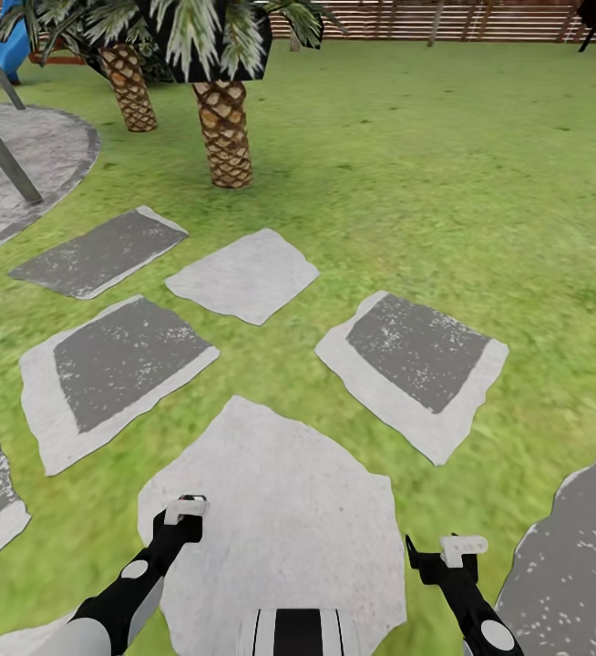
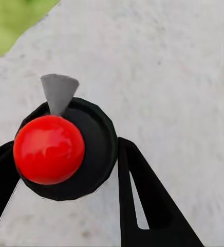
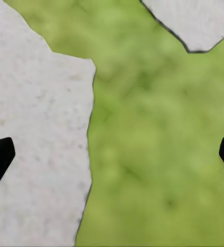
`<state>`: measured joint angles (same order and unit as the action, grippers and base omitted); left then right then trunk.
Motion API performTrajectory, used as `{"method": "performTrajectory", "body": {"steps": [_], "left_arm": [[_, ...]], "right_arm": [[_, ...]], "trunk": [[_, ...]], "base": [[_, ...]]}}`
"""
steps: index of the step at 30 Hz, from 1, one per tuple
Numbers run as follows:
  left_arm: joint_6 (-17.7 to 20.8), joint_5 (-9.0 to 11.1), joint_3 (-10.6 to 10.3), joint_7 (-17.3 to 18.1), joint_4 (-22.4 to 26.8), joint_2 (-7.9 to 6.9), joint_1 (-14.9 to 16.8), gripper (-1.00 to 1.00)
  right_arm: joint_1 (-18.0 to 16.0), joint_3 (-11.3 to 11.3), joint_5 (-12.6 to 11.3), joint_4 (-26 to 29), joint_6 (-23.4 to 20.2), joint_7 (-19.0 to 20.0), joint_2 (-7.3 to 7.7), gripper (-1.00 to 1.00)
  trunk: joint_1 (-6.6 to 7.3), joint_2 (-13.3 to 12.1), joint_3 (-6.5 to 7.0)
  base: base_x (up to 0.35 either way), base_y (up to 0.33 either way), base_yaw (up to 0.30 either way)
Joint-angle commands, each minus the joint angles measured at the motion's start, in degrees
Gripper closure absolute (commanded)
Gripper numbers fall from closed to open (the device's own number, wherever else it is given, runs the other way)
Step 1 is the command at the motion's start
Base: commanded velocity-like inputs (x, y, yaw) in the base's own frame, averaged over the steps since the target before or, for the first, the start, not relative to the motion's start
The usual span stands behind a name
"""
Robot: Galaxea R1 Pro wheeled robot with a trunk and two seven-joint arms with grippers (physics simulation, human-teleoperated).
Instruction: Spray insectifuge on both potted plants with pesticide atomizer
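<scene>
Left gripper [image 2: 66,170]: fingers closed on the pesticide atomizer [image 2: 66,149], a black body with a red ball top and grey nozzle, above the large pale slab [image 1: 289,510]. Right gripper [image 3: 112,154]: fingers spread wide, empty, over the lawn [image 3: 153,154] beside that slab. Palm trunks [image 1: 223,132] stand beyond the slab.

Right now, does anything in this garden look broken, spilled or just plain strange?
Nothing looks broken or spilled. One oddity: between the left gripper's fingers sits a round black object with a red ball on top, above a pale stone slab. The lawn and palm trunks look ordinary.
</scene>
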<state>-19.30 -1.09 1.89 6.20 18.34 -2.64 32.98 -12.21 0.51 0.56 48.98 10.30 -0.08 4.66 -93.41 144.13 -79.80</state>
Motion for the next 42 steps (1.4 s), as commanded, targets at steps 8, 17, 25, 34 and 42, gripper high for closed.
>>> {"method": "performTrajectory", "body": {"steps": [8,17,25,34,42], "left_arm": [[-0.12,-0.14,0.22,0.31,-0.06,0.0,0.05,1.0],[-0.12,-0.14,0.22,0.31,-0.06,0.0,0.04,1.0],[-0.12,-0.14,0.22,0.34,-0.06,0.0,0.07,1.0],[0.24,-0.1,0.61,0.24,0.47,-0.04,0.07,1.0],[0.54,-0.27,0.3,-0.11,-0.39,-0.78,-0.92,1.0]], "right_arm": [[-0.01,0.02,0.06,-0.03,0.16,-0.01,-0.06,-1.0],[-0.04,0.02,0.05,-0.03,0.16,-0.01,-0.07,-1.0],[-0.01,-0.01,-0.01,0.02,0.16,0.12,-0.08,-1.0],[0.01,0.1,-0.26,-0.19,0.26,-0.08,-0.1,-1.0],[0.3,3.26,-0.21,-3.12,0.27,-0.1,0.07,-1.0]], "trunk": [[0.21,-0.1,1.75],[0.45,-0.22,3.74],[0.65,-0.33,5.51],[0.88,-0.45,7.71],[1.09,-0.55,9.68]], "base": [[0.0,0.0,0.0],[0.0,0.0,0.0],[0.0,0.0,0.0],[0.0,0.0,-0.067],[0.0,0.0,-0.28]]}}
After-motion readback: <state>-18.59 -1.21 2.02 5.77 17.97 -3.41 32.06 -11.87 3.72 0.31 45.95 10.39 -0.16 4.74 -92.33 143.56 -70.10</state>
